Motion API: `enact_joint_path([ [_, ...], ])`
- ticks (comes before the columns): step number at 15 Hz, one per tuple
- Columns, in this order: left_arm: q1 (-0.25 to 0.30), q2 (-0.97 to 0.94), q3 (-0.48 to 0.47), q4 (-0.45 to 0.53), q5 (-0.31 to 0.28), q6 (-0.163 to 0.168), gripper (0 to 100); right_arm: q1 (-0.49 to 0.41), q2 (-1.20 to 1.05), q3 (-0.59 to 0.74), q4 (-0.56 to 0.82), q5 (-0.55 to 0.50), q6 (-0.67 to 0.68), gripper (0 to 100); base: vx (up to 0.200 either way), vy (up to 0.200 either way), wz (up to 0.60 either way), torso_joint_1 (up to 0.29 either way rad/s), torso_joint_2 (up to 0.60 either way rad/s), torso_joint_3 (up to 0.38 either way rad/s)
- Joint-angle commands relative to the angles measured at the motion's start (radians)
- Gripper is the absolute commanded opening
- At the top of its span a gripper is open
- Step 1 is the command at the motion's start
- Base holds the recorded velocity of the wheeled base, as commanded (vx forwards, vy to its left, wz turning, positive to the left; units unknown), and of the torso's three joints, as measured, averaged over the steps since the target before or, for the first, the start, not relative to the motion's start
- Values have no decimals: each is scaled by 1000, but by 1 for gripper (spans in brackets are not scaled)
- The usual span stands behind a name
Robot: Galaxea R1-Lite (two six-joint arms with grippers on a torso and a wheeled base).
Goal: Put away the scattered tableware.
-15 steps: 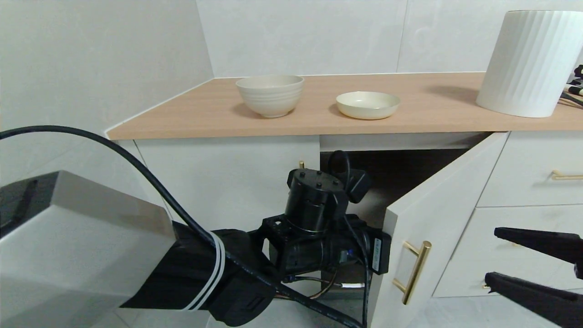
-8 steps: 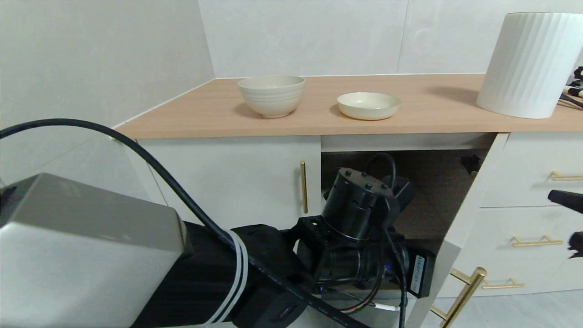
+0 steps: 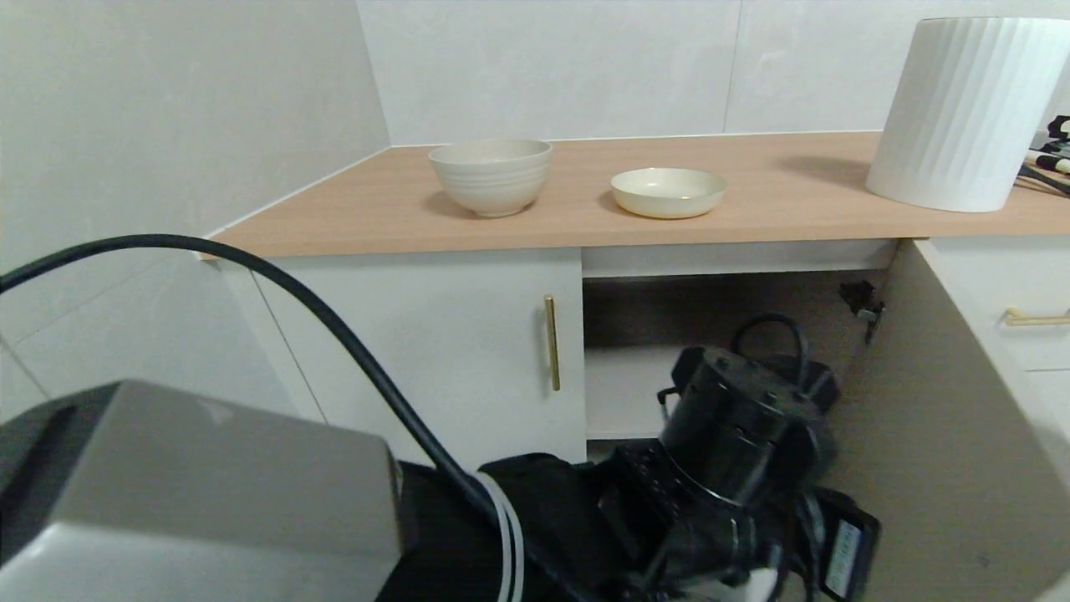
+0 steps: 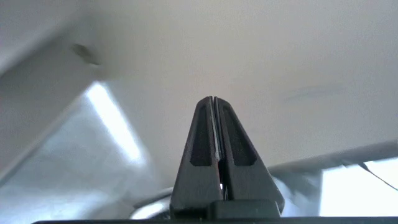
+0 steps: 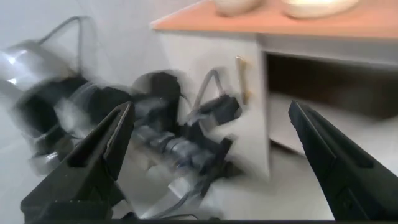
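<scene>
A cream ribbed bowl (image 3: 490, 176) and a shallow cream dish (image 3: 667, 192) stand side by side on the wooden countertop (image 3: 794, 201); their edges also show as the bowl (image 5: 235, 5) and dish (image 5: 316, 7) in the right wrist view. Below the dish the cabinet (image 3: 710, 326) is open, its door (image 3: 928, 435) swung wide to the right. My left arm's wrist (image 3: 740, 435) hangs low in front of the opening. My left gripper (image 4: 212, 101) is shut on nothing, close to a pale surface. My right gripper (image 5: 210, 112) is open and empty, facing the cabinet and the left arm (image 5: 174, 134).
A tall white ribbed container (image 3: 965, 113) stands at the counter's right, with some utensils (image 3: 1049, 159) behind it. The left cabinet door (image 3: 435, 351) is closed, with a gold handle (image 3: 550, 343). Drawers with gold handles (image 3: 1036, 318) lie right of the open door. A wall bounds the left.
The cabinet door has swung from half open to wide open. My left arm moved right with it. The right gripper has left the head view.
</scene>
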Motion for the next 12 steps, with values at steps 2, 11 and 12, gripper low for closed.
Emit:
enact_joint_path([
  [2, 29, -17, 71, 1, 5, 0, 0, 0, 3, 2, 3, 0, 0, 100, 0, 0, 0, 0, 0, 0],
  [11, 124, -118, 162, -29, 20, -2, 0, 0, 107, 17, 62, -4, 1, 100, 0, 0, 0, 0, 0, 0],
  [12, 162, -158, 194, -29, 18, -2, 0, 0, 152, 33, 62, -6, 1, 100, 0, 0, 0, 0, 0, 0],
])
